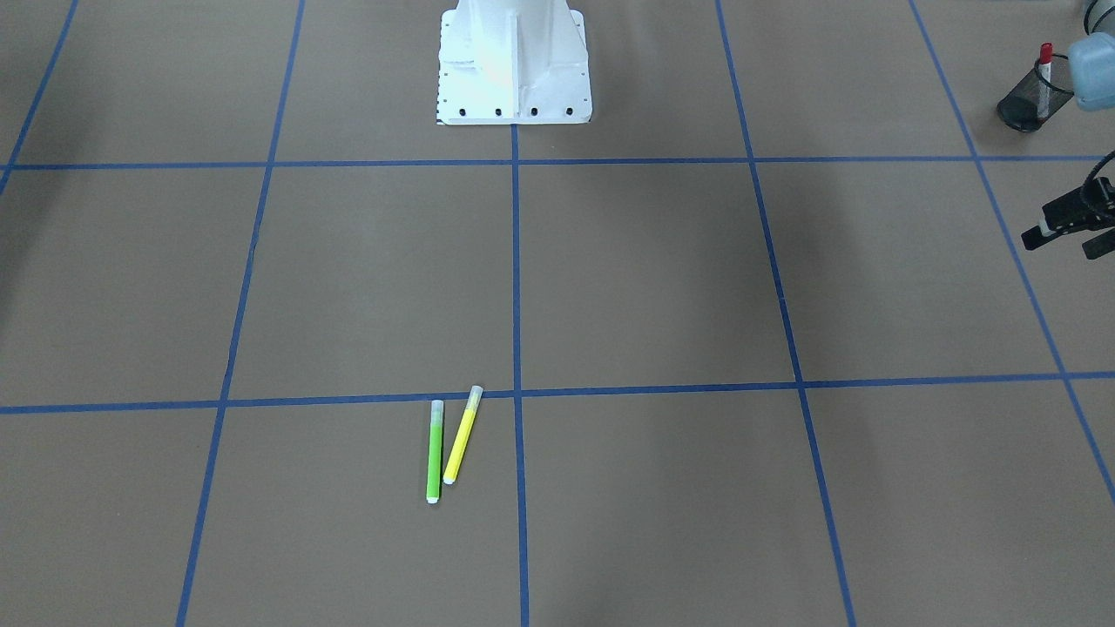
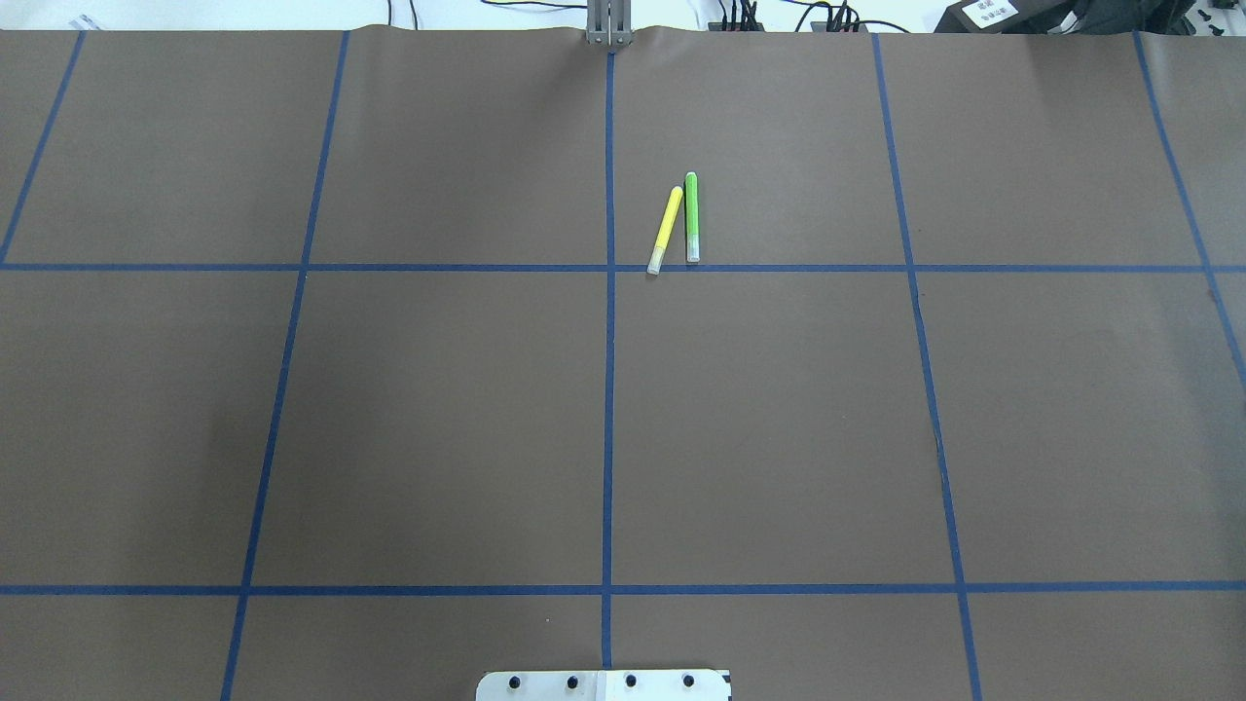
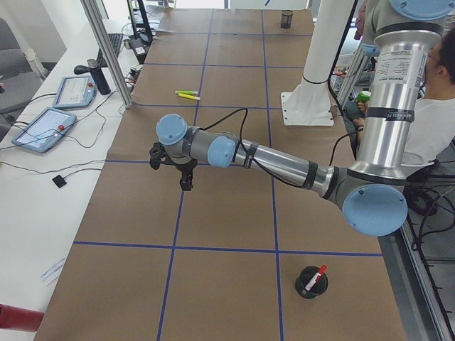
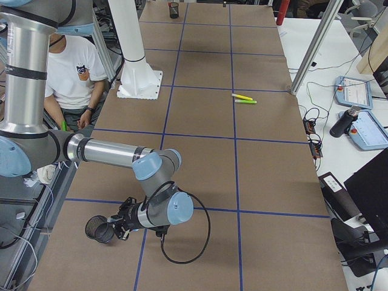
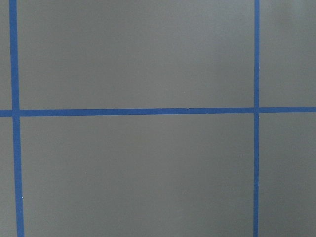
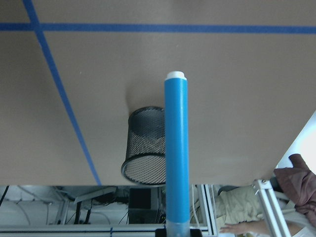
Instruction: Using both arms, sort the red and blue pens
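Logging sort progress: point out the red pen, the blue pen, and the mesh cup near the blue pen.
red pen (image 3: 313, 278), exterior left view, white barrel.
blue pen (image 6: 176, 148), right wrist view, mid-barrel.
mesh cup (image 6: 145, 140), right wrist view, side wall.

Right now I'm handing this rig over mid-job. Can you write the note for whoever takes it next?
Grippers: the left gripper hangs over bare table with nothing seen in it; it is open. The right gripper is shut on the blue pen, held by the second mesh cup but not in it.
Done: the red pen stands in the mesh cup at the robot's left end.
Left: drop the blue pen in.
The green marker and yellow marker lie together, not part of the job.
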Controlling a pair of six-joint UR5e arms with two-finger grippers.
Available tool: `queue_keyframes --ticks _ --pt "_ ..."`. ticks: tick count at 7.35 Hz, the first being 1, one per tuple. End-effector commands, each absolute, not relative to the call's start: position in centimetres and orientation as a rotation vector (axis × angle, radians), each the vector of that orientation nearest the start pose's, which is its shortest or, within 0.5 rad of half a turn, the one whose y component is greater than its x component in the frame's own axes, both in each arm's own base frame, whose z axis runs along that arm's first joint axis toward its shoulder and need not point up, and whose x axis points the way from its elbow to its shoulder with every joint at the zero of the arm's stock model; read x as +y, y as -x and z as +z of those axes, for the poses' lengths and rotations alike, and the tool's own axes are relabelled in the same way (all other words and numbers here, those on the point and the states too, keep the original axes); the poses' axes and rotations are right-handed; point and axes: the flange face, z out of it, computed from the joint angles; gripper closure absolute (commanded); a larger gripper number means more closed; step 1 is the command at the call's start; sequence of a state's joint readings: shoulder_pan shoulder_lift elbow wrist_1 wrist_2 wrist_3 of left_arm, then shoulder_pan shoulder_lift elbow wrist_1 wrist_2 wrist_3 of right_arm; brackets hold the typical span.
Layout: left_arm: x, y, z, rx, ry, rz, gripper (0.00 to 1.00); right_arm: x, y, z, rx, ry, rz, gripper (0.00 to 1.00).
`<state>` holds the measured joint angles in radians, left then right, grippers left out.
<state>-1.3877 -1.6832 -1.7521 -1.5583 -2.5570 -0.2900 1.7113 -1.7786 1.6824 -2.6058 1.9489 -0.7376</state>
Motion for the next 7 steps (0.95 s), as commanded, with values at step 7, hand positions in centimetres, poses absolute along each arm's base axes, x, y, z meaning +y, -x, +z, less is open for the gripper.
queue_keyframes --ticks 7 --pt "-53.5 -4.9 45.3 1.031 -0.088 0.044 0.00 -15.1 -11.6 79.4 -0.902 1.069 -0.254 1.00"
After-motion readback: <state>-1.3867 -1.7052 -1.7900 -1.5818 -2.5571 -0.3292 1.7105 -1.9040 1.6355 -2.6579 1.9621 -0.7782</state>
